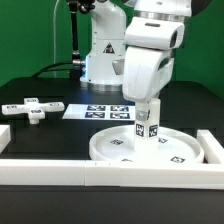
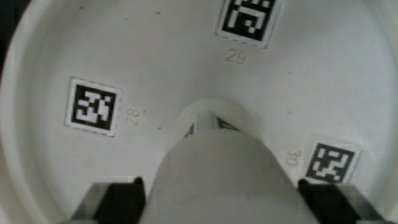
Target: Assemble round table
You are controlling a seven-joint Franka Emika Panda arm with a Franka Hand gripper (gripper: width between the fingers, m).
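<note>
Clamping gripper (image 1: 148, 106) tight round short white tagged plastic leg (image 1: 147, 128), held it upright on large white rimmed disc (image 1: 110, 146), by bench's (image 1: 40, 135) near edge.

I find no legible words or brand names in either view, only small numbers beside tags on the disc. Most other markings are square black-and-white tags (image 2: 95, 105). Three show on the round disc (image 2: 160, 60) in the wrist view. Others sit on the leg (image 1: 148, 124), on the foot (image 1: 33, 107) at the exterior view's left, and on the marker board (image 1: 105, 110) lying on the bench (image 1: 60, 135). A small triangular sign (image 1: 103, 48) stands on the arm's base (image 1: 100, 66), its content unreadable. A faint mark (image 2: 237, 55) beside one disc tag is too blurred to read.
</note>
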